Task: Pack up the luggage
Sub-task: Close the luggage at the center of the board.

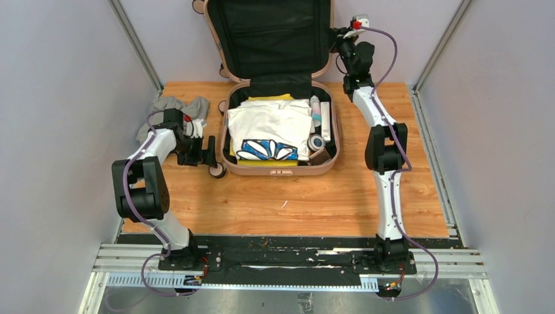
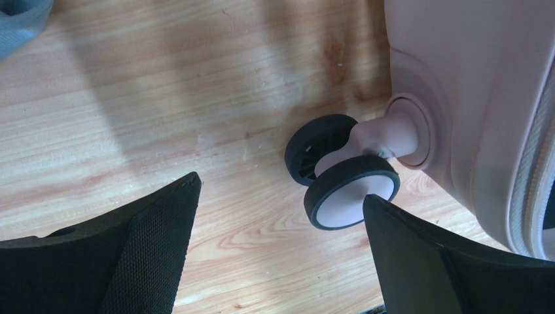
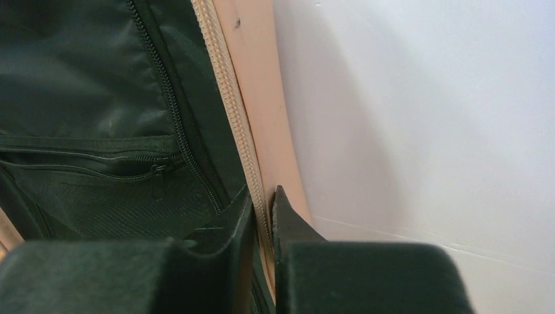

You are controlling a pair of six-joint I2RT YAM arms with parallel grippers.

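Right wrist view: right tool (image 3: 265, 209) clamps the upright lid's (image 3: 262, 98) right rim on the pale pink hard-shell luggage (image 1: 278, 171) at the wooden counter's (image 1: 294, 203) back. Left tool (image 2: 280, 188), spread apart, sits beside its black wheel (image 2: 353, 190).

The luggage (image 2: 471, 78) has a smooth, faintly glossy pink plastic shell and a matt black woven cloth lining (image 3: 78, 72), with soft white cloth (image 1: 268, 121) inside it and a matt grained wood table (image 1: 294, 203) beneath it.
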